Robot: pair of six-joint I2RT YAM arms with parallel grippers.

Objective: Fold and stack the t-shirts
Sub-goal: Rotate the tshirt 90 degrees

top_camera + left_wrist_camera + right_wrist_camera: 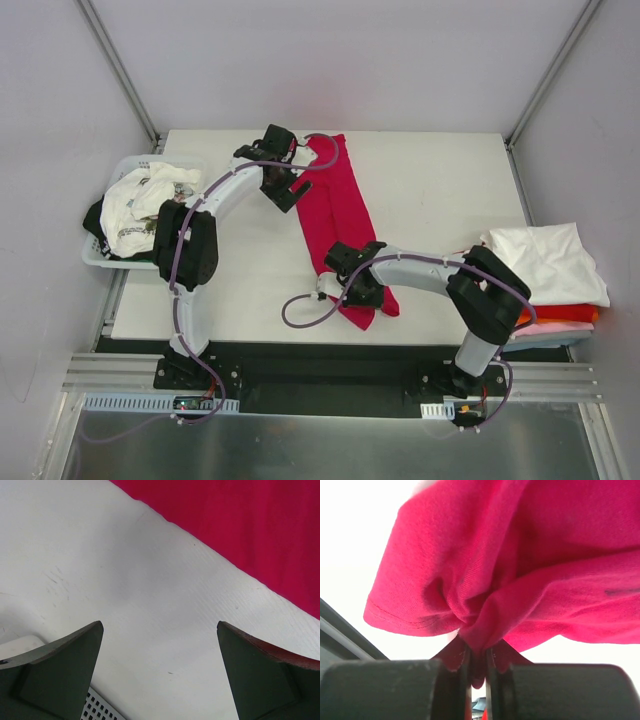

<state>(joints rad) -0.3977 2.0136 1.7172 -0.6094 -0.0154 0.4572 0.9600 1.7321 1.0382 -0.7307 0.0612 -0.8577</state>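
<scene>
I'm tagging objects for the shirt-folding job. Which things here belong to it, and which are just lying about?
Belong to the job:
crimson t-shirt, its near end pinched in the right gripper
open left gripper, beside the shirt's far end
crumpled shirts at the left
folded stack at the right

Just lying about:
white basket holding the crumpled ones
table

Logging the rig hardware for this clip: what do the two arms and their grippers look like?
The left arm and right arm match: white tubular links between bulky black joint housings, on black bases. A thin purple cable trails loosely along each. The left gripper and right gripper are black, with flat, dark wedge-shaped fingers.
</scene>
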